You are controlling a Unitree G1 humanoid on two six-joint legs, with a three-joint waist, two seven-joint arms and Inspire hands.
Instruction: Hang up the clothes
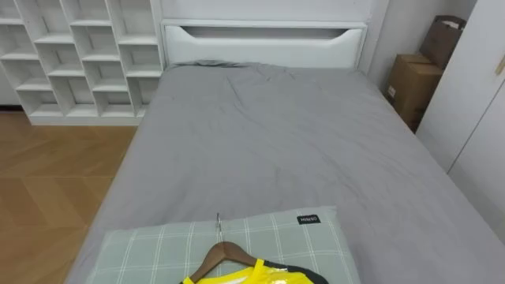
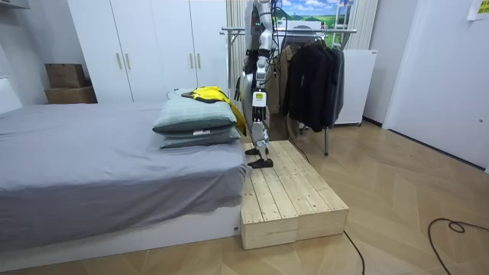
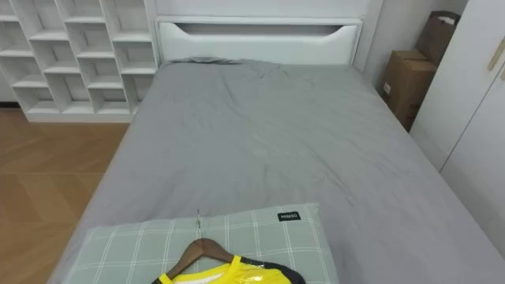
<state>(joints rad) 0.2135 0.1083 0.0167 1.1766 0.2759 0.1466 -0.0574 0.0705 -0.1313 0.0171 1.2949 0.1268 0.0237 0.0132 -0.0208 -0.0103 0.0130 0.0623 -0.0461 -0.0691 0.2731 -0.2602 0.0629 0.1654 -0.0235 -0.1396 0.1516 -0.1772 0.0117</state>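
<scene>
Task thing: I see the yellow garment (image 1: 260, 274) on a wooden hanger (image 1: 225, 254), lying on the check pillow (image 1: 292, 241) at the near end of the bed (image 1: 276, 142); the hanger's metal hook points toward the headboard (image 1: 264, 43)
Robot hand: the left robot hand (image 2: 258, 101) hangs at the robot's side in the room view, apart from the garment; I cannot tell whether it is open or closed
Stance: the robot stands upright on a wooden platform (image 2: 286, 195) set against the pillow end of the bed, facing along it
Pillow stack: the check pillow rests on a second pillow (image 2: 200, 137)
Clothes rack (image 2: 306, 30): behind the robot, carrying dark clothes (image 2: 313, 76) on hangers
Cardboard boxes (image 1: 410, 83): two, stacked on the floor right of the bed beside the wardrobe (image 1: 473, 102); the lower is closed, the upper has a raised flap, and I cannot see their contents
Cubby shelf (image 1: 79, 55): white, open-fronted, left of the headboard
Writing: a small black label (image 1: 308, 219) with pale print sits at the check pillow's far right corner
</scene>
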